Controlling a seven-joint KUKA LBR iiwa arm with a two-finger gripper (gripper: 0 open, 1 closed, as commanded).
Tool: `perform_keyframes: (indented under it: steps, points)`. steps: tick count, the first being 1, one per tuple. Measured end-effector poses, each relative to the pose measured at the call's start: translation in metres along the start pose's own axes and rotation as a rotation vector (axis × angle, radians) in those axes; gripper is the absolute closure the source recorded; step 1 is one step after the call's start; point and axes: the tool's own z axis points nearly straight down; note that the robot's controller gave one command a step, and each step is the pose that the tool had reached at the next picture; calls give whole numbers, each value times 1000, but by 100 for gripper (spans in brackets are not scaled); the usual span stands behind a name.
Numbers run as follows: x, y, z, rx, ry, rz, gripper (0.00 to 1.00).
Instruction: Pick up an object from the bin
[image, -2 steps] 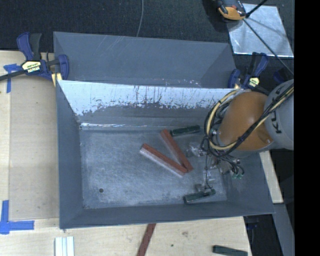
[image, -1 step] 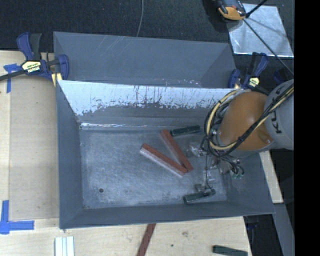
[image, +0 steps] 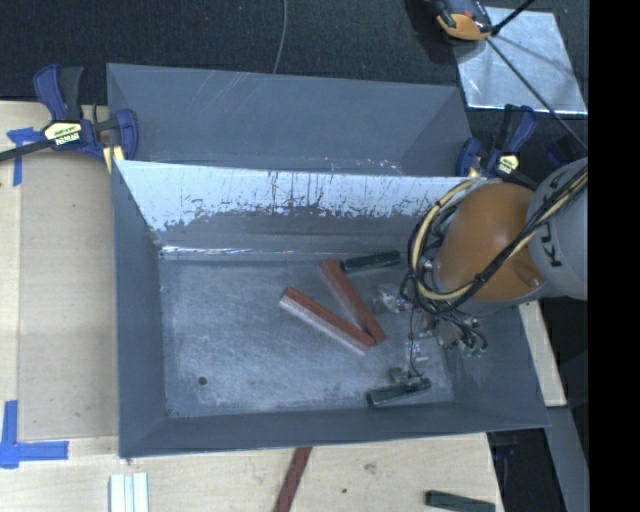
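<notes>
I am at the approach step. My pincer (image: 412, 375) hangs low at 4 o'clock in the bin (image: 140, 330), its tip just above, perhaps touching, a dark bar (image: 398, 393) lying flat near the 6 o'clock wall. I cannot tell whether it is open or closed, and I make out nothing held. Next, I judge, I must straddle that bar across its narrow width and close. The bin also holds two brown sticks (image: 322, 318), meeting in a V near the centre, and a second bar (image: 370, 262) at 1 o'clock.
</notes>
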Motion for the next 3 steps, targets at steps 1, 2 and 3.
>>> perform_keyframes:
  steps: [1,2,3]
  points:
    - [-13,-1,0,-3,0,-4,0]
    - [-12,-8,-1,1,-2,-11,0]
    - [13,21,-40,-4,5,-20,0]
